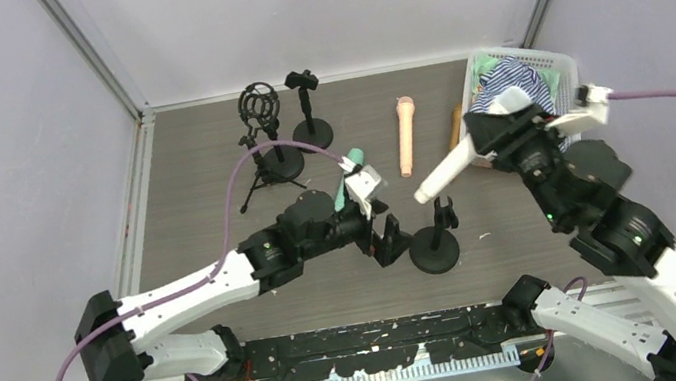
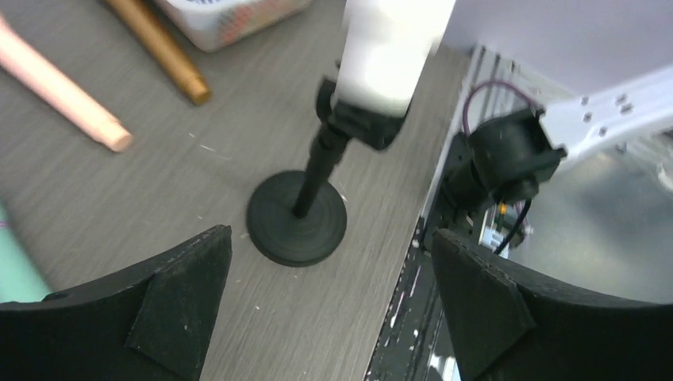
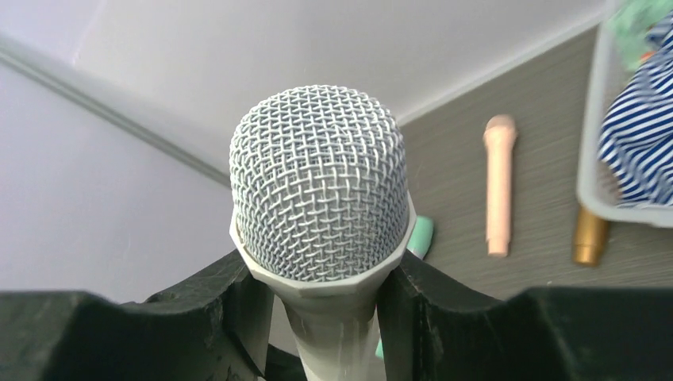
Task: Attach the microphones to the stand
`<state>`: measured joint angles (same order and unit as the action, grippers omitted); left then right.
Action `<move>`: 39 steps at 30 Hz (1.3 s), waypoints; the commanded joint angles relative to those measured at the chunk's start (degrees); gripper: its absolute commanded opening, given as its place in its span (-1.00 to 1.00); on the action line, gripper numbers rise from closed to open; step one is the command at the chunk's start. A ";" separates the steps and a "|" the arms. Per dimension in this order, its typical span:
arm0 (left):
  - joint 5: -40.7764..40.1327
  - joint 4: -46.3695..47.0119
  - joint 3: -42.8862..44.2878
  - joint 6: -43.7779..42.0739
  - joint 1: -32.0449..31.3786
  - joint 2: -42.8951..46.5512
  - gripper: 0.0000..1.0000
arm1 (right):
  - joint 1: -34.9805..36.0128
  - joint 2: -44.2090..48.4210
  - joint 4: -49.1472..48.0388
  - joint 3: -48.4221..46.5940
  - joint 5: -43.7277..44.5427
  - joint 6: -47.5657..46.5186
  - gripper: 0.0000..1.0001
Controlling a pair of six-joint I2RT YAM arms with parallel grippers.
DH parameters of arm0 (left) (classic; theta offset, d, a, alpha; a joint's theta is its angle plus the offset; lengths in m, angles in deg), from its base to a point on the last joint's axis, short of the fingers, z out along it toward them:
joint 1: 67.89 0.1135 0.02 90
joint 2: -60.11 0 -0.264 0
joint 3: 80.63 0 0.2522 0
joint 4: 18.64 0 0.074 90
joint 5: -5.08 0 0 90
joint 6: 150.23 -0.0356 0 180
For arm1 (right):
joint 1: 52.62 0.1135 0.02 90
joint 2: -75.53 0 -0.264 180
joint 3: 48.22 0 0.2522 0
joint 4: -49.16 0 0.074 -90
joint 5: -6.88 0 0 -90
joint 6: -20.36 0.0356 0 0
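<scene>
My right gripper point(image 1: 493, 135) is shut on the white microphone point(image 1: 448, 172), near its mesh head point(image 3: 321, 194). It holds the microphone tilted, with the tail end just above the clip of the small black round-base stand point(image 1: 435, 237). In the left wrist view the white body point(image 2: 393, 48) meets that clip point(image 2: 361, 119). My left gripper point(image 1: 390, 240) is open and empty just left of this stand point(image 2: 296, 218). The mint green microphone point(image 1: 350, 174) lies partly under my left wrist. The peach-pink microphone point(image 1: 407, 135) and the golden-brown microphone point(image 1: 457, 125) lie on the table.
A tripod stand with a shock mount point(image 1: 261, 121) and a second round-base stand point(image 1: 306, 104) are at the back. A white basket point(image 1: 558, 67) with striped cloth sits at the back right. The table's near edge is close beside the small stand.
</scene>
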<state>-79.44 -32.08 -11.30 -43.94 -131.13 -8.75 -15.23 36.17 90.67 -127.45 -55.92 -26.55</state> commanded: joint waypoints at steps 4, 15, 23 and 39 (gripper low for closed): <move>9.33 31.08 -12.04 -8.31 -1.17 -6.11 0.97 | 0.05 4.80 6.52 -5.51 13.23 -5.17 -0.98; 10.34 66.44 -15.90 -15.70 -1.70 -23.56 0.98 | 0.00 6.64 12.00 -8.22 13.57 -7.00 -0.99; 7.29 80.46 -10.17 -10.80 -0.74 -37.69 0.97 | -0.01 6.76 15.55 -11.04 12.27 -8.03 -0.99; 24.83 81.69 -3.25 -3.11 5.72 -42.62 0.28 | -0.02 5.81 16.31 -11.95 12.52 -10.82 -0.99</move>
<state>-60.95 44.96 -16.79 -49.40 -126.08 -50.52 -15.23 42.58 108.55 -137.97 -43.99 -36.38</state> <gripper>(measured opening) 0.674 0.494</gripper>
